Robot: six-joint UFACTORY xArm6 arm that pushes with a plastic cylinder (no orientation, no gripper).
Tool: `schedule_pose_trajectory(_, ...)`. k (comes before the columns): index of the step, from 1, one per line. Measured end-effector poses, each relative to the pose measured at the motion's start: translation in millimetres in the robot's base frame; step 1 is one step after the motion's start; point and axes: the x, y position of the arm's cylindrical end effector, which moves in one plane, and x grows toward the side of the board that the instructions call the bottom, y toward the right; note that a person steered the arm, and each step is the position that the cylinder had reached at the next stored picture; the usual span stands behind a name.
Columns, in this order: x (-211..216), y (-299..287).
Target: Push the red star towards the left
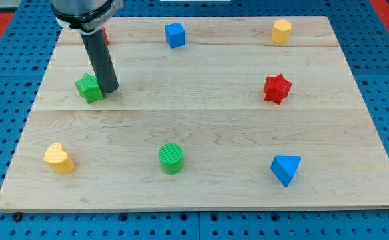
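Tool: my tip touching green block | red star well apart, view's right

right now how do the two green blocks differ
The green star-shaped block sits at the view's left in the middle band of the board, with my tip right beside it on its right; the green cylinder stands alone near the view's bottom centre, far from my tip. The first has flat angular faces; the cylinder is round with a ribbed top. Both are the same green and similar in size.
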Motion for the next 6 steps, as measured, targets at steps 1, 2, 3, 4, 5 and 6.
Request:
schedule_pose_trajectory(1, 0.0, 0.0)
schedule_pose_trajectory(2, 0.7, 32.6)
schedule_pose_trajectory(3, 0.7, 93.7)
schedule_pose_trajectory(4, 15.5, 162.9)
schedule_pose_trajectory(5, 45.9, 234.6)
schedule_pose_trajectory(6, 65.6, 288.5)
